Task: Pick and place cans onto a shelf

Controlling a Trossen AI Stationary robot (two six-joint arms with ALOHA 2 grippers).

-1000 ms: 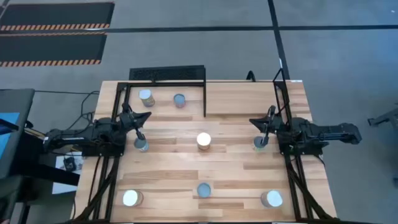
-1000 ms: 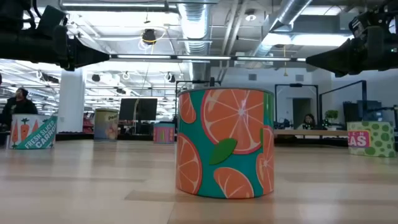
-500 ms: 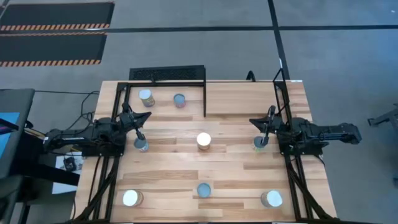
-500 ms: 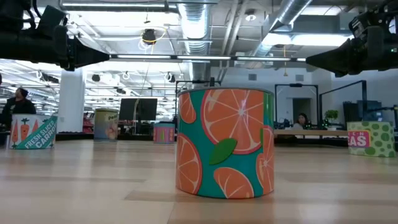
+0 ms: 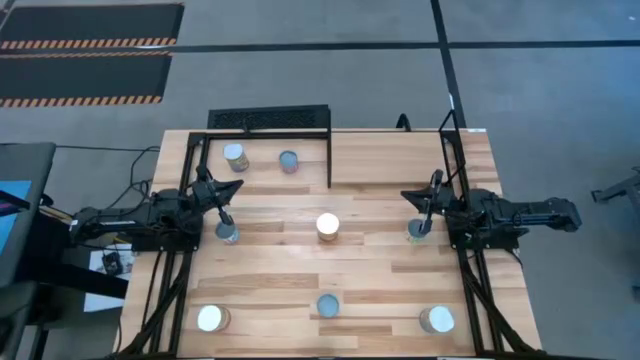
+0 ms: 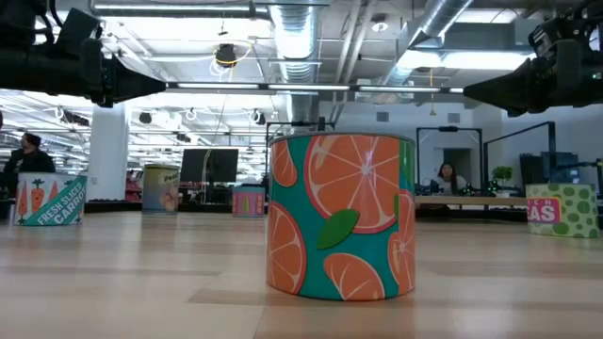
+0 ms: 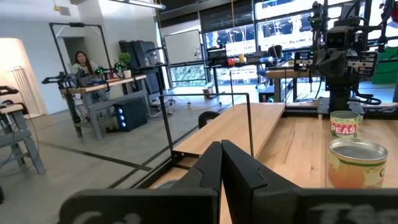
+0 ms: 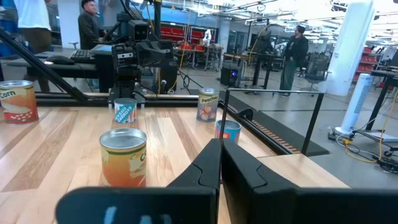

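Both grippers are sitting closed and empty: I'm keeping my left gripper (image 5: 226, 213) beside a can (image 5: 229, 233), right gripper (image 5: 424, 208) beside another (image 5: 418, 231). Remaining cans are standing scattered across the table (image 5: 380, 270).

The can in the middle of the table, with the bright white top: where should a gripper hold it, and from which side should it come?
Probably from straight above. The middle can stands upright with bare wood all around, so the fingers could close on opposite sides of its round wall just below the top rim. The left gripper and right gripper, both shut, sit about equally far from it.
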